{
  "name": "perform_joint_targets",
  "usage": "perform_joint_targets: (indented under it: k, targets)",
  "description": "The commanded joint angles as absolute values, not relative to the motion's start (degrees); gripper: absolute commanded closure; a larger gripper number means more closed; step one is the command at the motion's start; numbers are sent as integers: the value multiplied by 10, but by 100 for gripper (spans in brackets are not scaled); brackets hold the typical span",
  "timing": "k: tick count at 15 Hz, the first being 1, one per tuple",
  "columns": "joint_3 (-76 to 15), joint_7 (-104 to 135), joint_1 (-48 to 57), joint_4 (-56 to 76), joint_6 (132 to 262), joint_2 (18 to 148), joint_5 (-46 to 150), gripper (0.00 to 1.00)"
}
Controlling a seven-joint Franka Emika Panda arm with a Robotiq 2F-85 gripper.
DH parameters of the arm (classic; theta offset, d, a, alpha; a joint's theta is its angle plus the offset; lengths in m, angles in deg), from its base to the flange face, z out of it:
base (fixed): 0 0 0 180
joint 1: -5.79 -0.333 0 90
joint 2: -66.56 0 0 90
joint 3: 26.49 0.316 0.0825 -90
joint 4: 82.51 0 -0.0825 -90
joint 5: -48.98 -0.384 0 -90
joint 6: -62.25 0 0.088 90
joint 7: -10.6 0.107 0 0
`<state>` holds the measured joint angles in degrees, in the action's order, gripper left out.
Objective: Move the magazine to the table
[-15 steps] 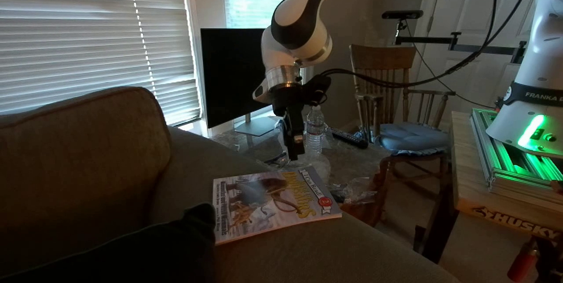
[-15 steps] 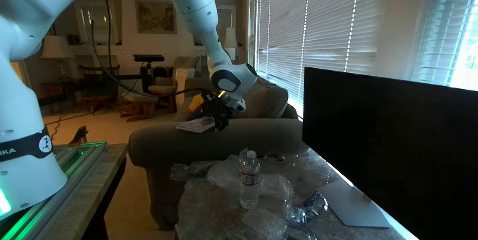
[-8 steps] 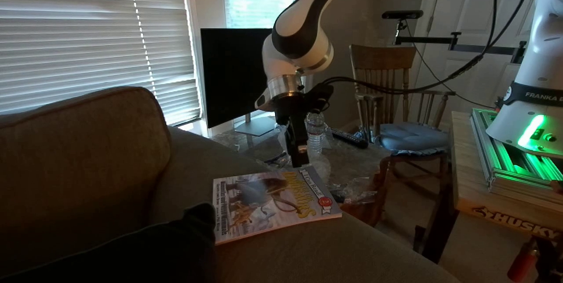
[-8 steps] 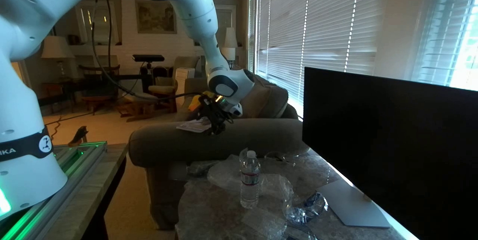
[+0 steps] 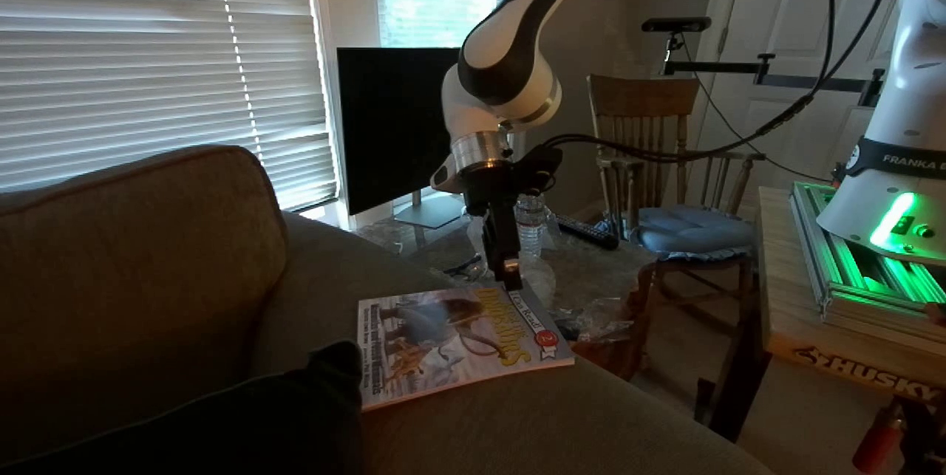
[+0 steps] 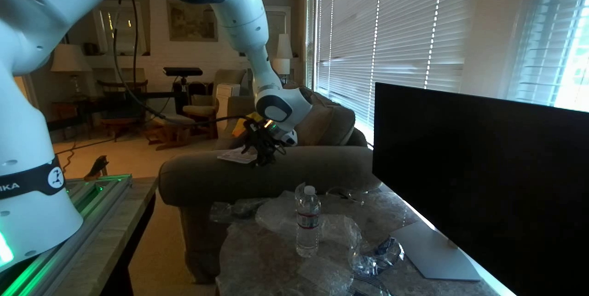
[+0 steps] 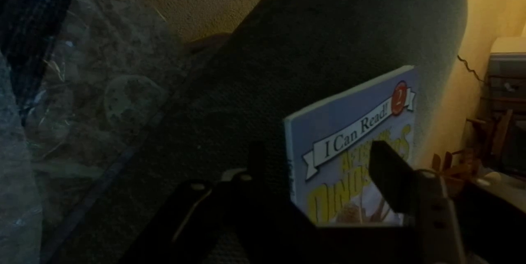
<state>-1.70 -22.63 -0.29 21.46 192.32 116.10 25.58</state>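
The magazine lies flat on the arm of the olive-brown couch. It has a picture cover with yellow title letters and a red patch. It also shows in the wrist view and, partly behind the gripper, in an exterior view. My gripper points down at the magazine's far edge; contact cannot be told. In the wrist view the jaws are spread wide, one finger over the cover, the other beside the spine edge over the couch. The magazine's edge is between them, not yet gripped. The table has a shiny top and stands beside the couch arm.
On the table stand a water bottle, crumpled clear plastic and a monitor. The couch arm rises above the table. A wooden chair and a workbench are nearby. A dark pillow lies near the magazine.
My gripper has moved down and slightly towards the magazine's far edge, now overlapping it in an exterior view. The magazine has not moved.
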Motion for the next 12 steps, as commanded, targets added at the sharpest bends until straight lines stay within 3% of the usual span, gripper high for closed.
perform_joint_targets:
  k: [1,6,12]
  targets:
    - [-10,-213,-2,207,1929,1168,257,64]
    - [-10,-214,0,209,1925,1165,258,98]
    - [-16,-215,2,216,1896,1144,276,99]
